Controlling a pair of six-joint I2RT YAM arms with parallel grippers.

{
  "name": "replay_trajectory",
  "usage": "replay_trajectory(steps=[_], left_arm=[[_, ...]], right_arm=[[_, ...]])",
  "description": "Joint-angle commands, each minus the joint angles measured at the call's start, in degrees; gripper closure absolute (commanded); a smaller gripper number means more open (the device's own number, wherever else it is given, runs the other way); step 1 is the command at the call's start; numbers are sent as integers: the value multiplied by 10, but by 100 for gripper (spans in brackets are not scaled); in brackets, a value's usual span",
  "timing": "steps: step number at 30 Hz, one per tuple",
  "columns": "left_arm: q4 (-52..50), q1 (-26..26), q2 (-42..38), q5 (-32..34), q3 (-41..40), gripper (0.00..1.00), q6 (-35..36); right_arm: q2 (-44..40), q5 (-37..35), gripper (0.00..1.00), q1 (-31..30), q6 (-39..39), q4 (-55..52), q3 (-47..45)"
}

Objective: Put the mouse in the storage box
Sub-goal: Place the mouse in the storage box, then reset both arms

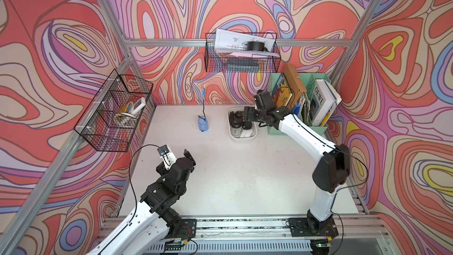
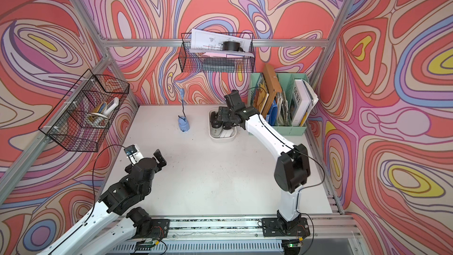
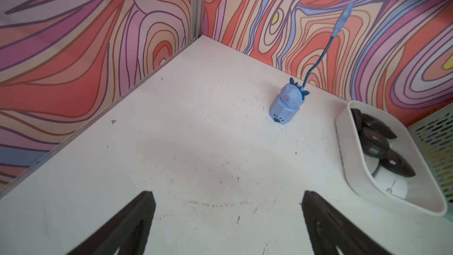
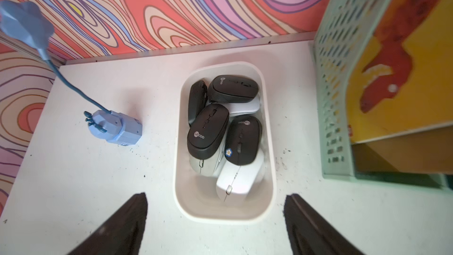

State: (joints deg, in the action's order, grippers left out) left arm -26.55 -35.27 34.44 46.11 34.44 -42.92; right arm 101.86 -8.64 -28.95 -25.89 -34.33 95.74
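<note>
The right gripper [image 4: 216, 195], jaws wide and empty, hangs above the storage box [image 4: 220, 214] at the back, near the middle of the table; the black mouse [image 4: 208, 131] lies inside beneath it, lengthwise atop other mice [image 4: 235, 180]; the left gripper [image 3: 228, 193], also wide, sits well apart.

- storage box [image 4: 220, 213], centre of the right wrist view: smooth white plastic with a faint sheen.
- black mice [image 4: 208, 131] in it: matt plastic, ribbed sides.
- white mice [image 4: 236, 180]: smooth, satin plastic.
- table [image 4: 85, 180]: matt white, scuffed, speckled with grit.
- file organizer [image 4: 333, 94], right edge: mint-green slotted plastic.
- wire basket [image 1: 107, 141], left in a top view: black metal mesh.
- frame rail [image 1: 171, 42]: bare brushed metal.
</note>
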Motion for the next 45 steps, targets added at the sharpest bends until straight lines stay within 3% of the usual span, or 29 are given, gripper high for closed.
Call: replay_trajectory(steps=[1,6,11,15,17,20,24,26,30,33,42,44,45], left_arm=[[101,2,0,-18,-16,1,43],[226,2,84,-33,-29,1,143],[235,3,257,-47,33,1,179],[283,7,324,-60,43,1,235],[311,17,356,-93,50,1,312],[299,31,400,-50,88,1,366],[338,110,383,-99,64,1,372],[350,147,383,-91,45,1,362],[412,162,435,-29,11,1,400],[537,168,475,-20,-38,1,435],[817,212,518,-197,-141,1,521],[853,224,519,-185,-159,1,498],[845,241,508,-214,-167,1,481]], right_arm=[[-78,-26,7,2,8,57,-96],[-240,-106,2,2,29,124,-261],[-387,-80,2,2,76,304,-460],[-449,-95,2,2,125,364,-556],[-447,-156,2,2,136,336,-563],[-449,-220,2,2,167,364,-596],[-447,-293,2,10,211,434,-646],[-425,-330,2,19,220,464,-656],[-379,-332,2,44,224,551,-687],[-338,-333,2,62,237,621,-709],[-265,-277,2,121,218,762,-755],[-240,-266,2,124,231,805,-760],[-229,-254,2,127,234,821,-762]])
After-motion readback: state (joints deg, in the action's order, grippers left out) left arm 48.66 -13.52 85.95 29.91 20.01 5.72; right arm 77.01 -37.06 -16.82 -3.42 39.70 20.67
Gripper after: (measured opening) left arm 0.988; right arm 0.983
